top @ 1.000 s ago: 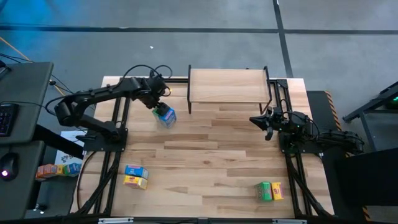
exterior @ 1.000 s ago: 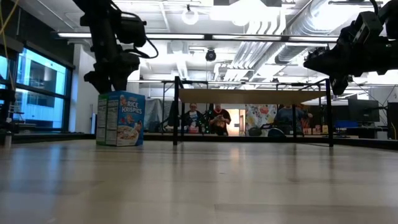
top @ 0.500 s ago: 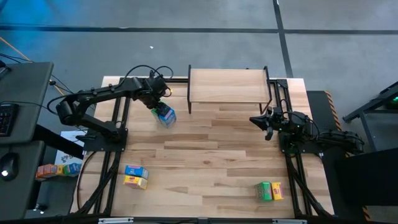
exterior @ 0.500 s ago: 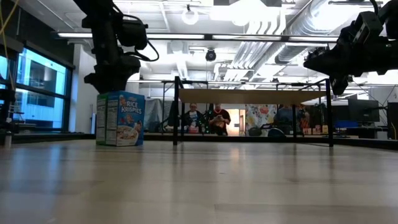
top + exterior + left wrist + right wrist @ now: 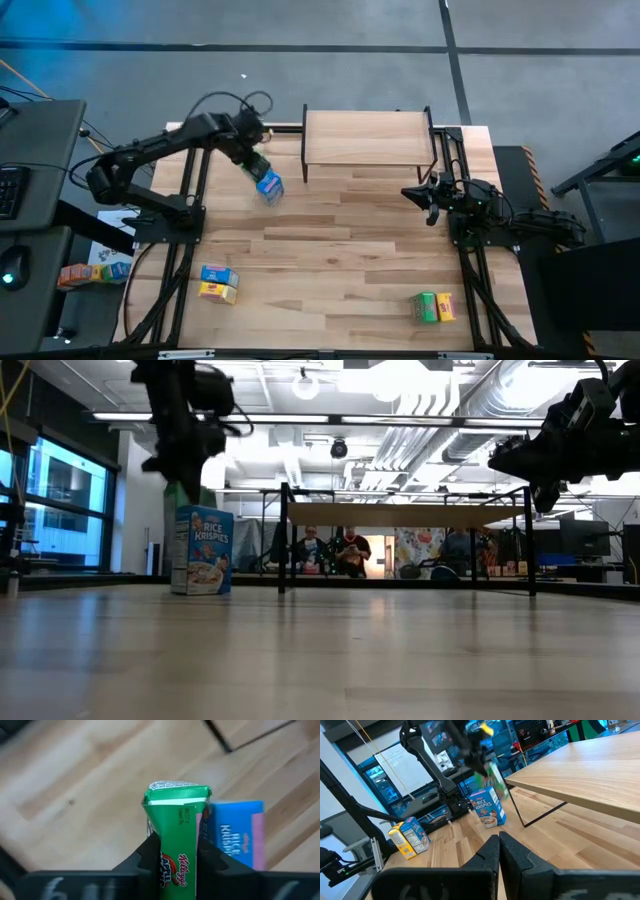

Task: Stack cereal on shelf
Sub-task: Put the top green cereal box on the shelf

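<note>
My left gripper [image 5: 254, 163] hangs over the far left of the table, shut on a green cereal box [image 5: 175, 835]. Below it a blue cereal box [image 5: 269, 186] stands upright on its bottom end on the table, also seen as the blue box [image 5: 203, 550] in the low view. The shelf [image 5: 365, 138], a light-wood board on thin black legs, stands at the far middle. My right gripper [image 5: 432, 200] waits shut and holding nothing, to the right of the shelf. My left gripper pinches the green box between its two fingers [image 5: 150, 857], one on each of two opposite faces [image 5: 162, 845]. The fingers come from above, pointing down. The box hangs below them, lifted clear of the table and of the blue box.
A blue and a yellow box [image 5: 218, 283] lie together near the front left. A green and a yellow box [image 5: 434, 307] lie near the front right. Black arm frames run along both table sides. People sit in the room beyond the shelf [image 5: 405, 515].
My left gripper has shut on the green box, which stood beside the blue one, and has risen with it. The green box is now lifted clear of the table. The blue box has stayed standing in place.
</note>
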Robot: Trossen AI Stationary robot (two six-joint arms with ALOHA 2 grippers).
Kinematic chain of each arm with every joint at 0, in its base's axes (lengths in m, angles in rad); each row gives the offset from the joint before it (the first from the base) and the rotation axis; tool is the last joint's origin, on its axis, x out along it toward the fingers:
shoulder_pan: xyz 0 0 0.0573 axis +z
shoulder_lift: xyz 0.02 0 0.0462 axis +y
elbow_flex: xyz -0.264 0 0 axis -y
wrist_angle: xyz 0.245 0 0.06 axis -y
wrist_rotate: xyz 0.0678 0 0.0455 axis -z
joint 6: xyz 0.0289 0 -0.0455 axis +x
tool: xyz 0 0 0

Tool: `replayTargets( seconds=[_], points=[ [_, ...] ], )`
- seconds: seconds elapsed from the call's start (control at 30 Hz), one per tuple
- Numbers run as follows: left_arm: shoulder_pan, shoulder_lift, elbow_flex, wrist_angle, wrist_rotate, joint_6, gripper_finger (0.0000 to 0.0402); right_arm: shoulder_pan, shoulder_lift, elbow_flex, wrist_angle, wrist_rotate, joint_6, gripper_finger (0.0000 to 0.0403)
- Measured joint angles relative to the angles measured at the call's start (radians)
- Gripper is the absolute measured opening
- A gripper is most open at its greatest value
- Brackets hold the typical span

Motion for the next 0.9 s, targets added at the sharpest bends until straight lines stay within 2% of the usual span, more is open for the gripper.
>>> replayTargets(
  seconds=[0.2,0.33,0.6,0.73,0.9],
  points=[
    [0.052,-0.006,0.286,-0.054,-0.074,0.128,0.0075,0.0,0.0,0.0,0.0,0.0,0.0,0.0],
    [0.051,0.034,0.486,-0.057,-0.079,0.204,0.0074,0.0,0.0,0.0,0.0,0.0,0.0,0.0],
    [-0.084,0.212,0.838,-0.114,-0.074,0.291,0.0074,0.0,0.0,0.0,0.0,0.0,0.0,0.0],
    [-0.165,0.309,0.93,-0.128,-0.073,0.367,0.0074,0.0,0.0,0.0,0.0,0.0,0.0,0.0],
    [-0.232,0.402,0.953,-0.129,-0.068,0.453,0.0074,0.0,0.0,0.0,0.0,0.0,0.0,0.0]
  ],
)
